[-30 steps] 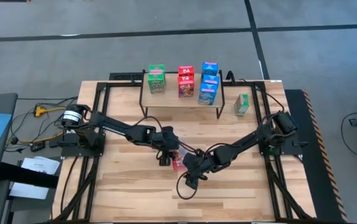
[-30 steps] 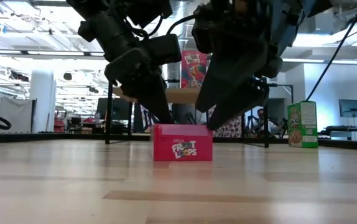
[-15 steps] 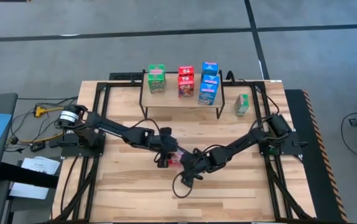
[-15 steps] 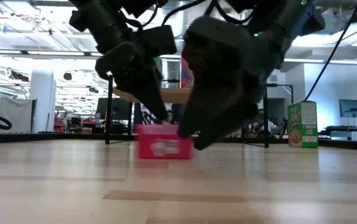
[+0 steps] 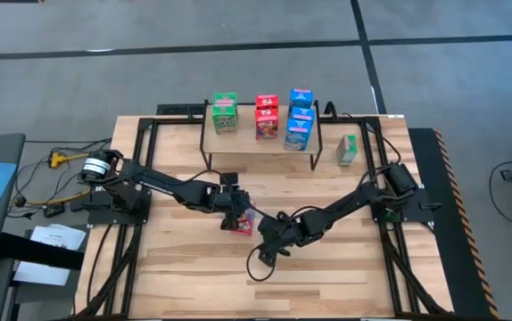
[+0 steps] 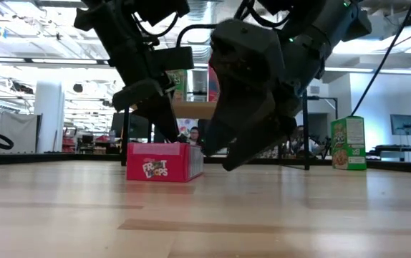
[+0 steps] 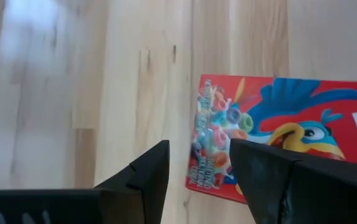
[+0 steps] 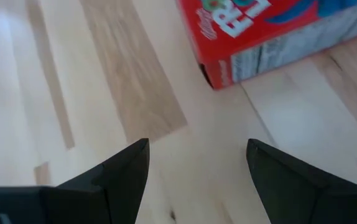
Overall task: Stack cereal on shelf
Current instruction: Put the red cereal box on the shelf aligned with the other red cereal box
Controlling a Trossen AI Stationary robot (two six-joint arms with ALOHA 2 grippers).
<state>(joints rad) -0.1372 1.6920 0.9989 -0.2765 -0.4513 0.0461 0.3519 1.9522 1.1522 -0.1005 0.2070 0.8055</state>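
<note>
Your slatted wood bench [image 5: 185, 259] carries the shelf [image 5: 260, 145] at its back. In front of the shelf a glossy red cardboard cereal box [image 5: 243, 223] lies flat. The narrowly parted left pincer [image 5: 235, 217] straddles its farther short end; the right pincer [image 5: 270, 241] hangs spread, just beside.
</note>
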